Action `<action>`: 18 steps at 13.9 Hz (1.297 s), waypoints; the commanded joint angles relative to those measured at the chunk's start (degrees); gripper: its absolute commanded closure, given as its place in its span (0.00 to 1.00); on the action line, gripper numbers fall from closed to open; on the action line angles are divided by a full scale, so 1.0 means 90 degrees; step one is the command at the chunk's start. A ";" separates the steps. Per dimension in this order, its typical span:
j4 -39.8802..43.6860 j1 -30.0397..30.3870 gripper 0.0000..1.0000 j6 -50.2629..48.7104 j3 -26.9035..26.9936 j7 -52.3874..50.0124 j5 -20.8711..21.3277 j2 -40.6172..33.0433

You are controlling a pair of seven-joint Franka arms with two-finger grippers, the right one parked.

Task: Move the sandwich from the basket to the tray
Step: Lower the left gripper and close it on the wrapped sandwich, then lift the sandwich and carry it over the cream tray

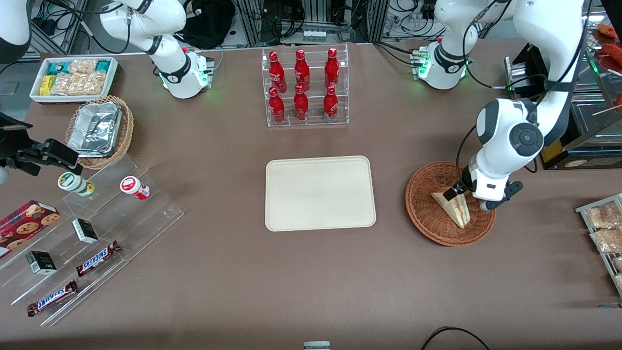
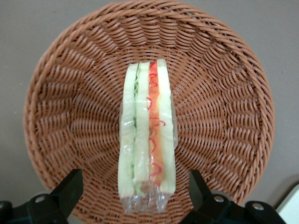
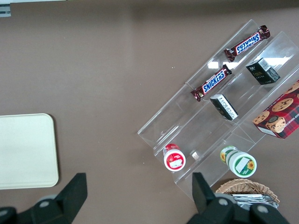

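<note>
A brown tabletop [image 1: 204, 272] fills nearly the whole front view, matte and evenly lit, with soft glare on the clear acrylic stepped shelf [image 1: 97, 243] at eight o'clock. Along the twelve o'clock edge stand metal frame rails and tangled black cables [image 1: 340, 19]. The end effector [image 1: 467, 196] hangs at three o'clock.

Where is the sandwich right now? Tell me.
The sandwich lies in the basket toward the working arm's end of the table, beside the tray, with the open gripper above it.
</note>
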 commanded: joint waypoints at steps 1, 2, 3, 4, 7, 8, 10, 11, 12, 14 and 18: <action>-0.0003 -0.0011 0.00 0.0428 0.0001 -0.0117 -0.0016 0.0261; 0.0007 -0.0011 0.09 0.0565 0.0001 -0.0117 -0.0016 0.0359; 0.0016 -0.0011 0.37 0.0624 0.0001 -0.0117 -0.0016 0.0389; 0.0026 -0.0002 0.61 0.0625 0.0001 -0.0117 -0.0016 0.0418; 0.0084 -0.0001 0.86 0.0567 0.0001 -0.0020 -0.0016 0.0360; 0.0143 -0.0001 0.87 0.0528 0.0001 -0.0039 -0.0006 0.0292; 0.0425 -0.0011 0.87 -0.0258 -0.0009 0.0019 -0.0016 -0.0088; 0.0717 -0.0050 0.88 -0.0902 -0.0047 0.0029 -0.0016 -0.0235; 0.1087 -0.0205 0.88 -0.1517 -0.0145 0.0020 -0.0016 -0.0304; 0.1752 -0.0605 0.88 -0.2409 -0.0281 -0.0097 -0.0026 -0.0295; 0.2213 -0.2136 0.89 -0.2618 -0.0282 -0.0605 0.0168 -0.0051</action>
